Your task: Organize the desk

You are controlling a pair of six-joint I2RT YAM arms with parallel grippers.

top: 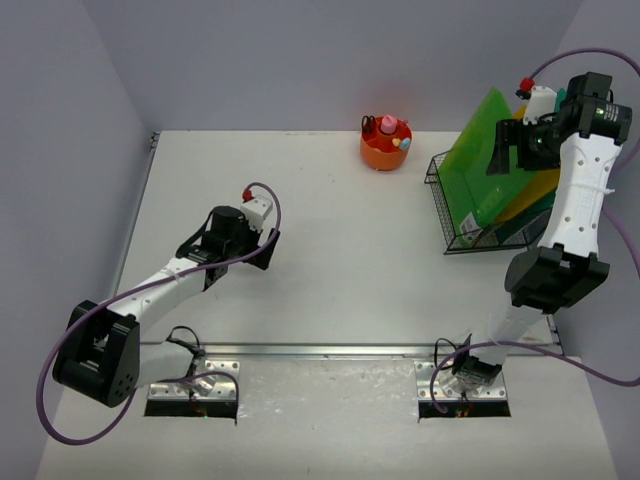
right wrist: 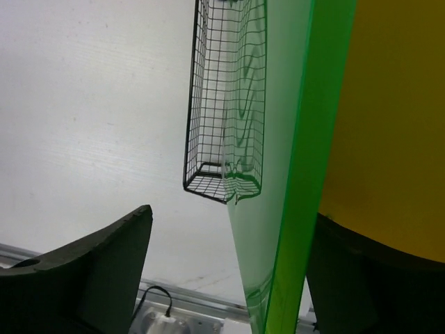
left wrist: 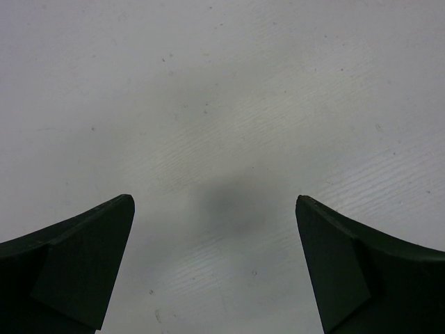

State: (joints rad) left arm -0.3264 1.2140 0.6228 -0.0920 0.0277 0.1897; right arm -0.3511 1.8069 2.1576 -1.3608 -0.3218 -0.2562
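Note:
The desk (top: 330,230) is a white tabletop between lavender walls. My left gripper (top: 232,254) hangs low over its bare left-middle; in the left wrist view the gripper (left wrist: 215,202) is open and empty above plain white surface (left wrist: 222,104). My right gripper (top: 515,148) is raised at the back right, at the top edge of a green folder (top: 485,160) standing in a black wire basket (top: 445,215). In the right wrist view the gripper (right wrist: 229,216) is open, with the green folder (right wrist: 292,139) between the fingers, close to the right one. A yellow folder (right wrist: 389,118) stands behind it.
An orange pot (top: 386,145) holding pens and small items stands at the back centre. The yellow folder (top: 540,185) leans in the basket (right wrist: 208,104) behind the green one. A metal rail (top: 330,350) runs along the front edge, with both arm bases below it.

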